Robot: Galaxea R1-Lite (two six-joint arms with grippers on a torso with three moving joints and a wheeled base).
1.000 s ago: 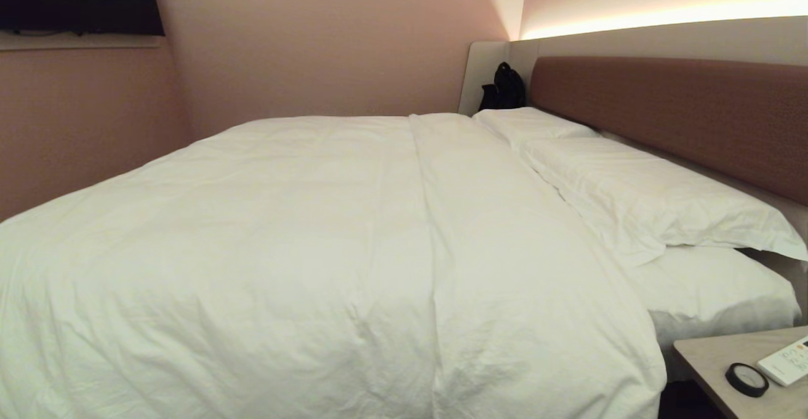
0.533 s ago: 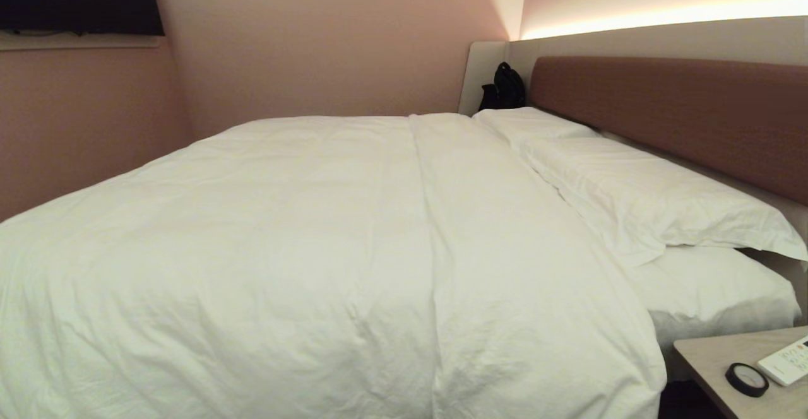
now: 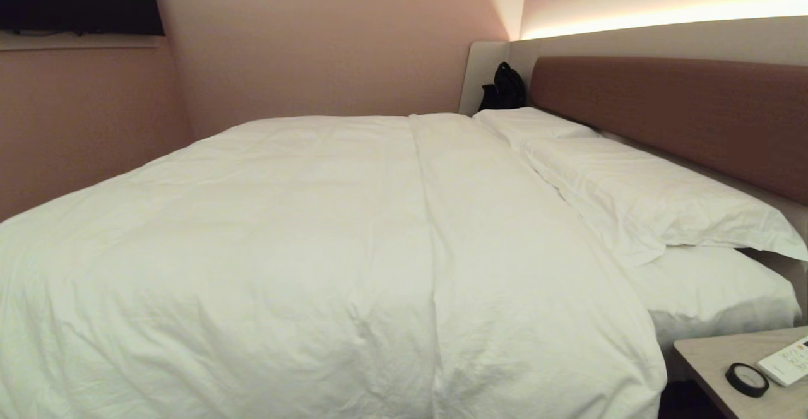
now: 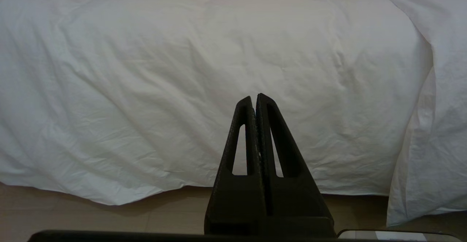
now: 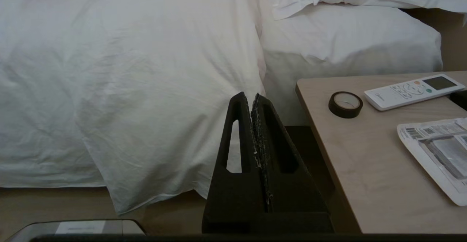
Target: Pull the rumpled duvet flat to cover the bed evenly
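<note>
The duvet (image 3: pixel 328 242) lies spread over the bed (image 3: pixel 707 293), its hanging side beyond the fingertips of both grippers. Left gripper (image 4: pixel 254 100) and right gripper (image 5: pixel 251 98) are closed, empty. Inspect for residual wrinkles; smooth only where needed

White duvet (image 3: pixel 284 248), reddish-brown headboard (image 3: pixel 682 116), black tape roll (image 3: pixel 746 379)

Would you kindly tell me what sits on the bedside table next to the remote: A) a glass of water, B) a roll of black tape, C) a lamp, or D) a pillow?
B: in the right wrist view a roll of black tape lies on the bedside table beside the white remote.
</note>
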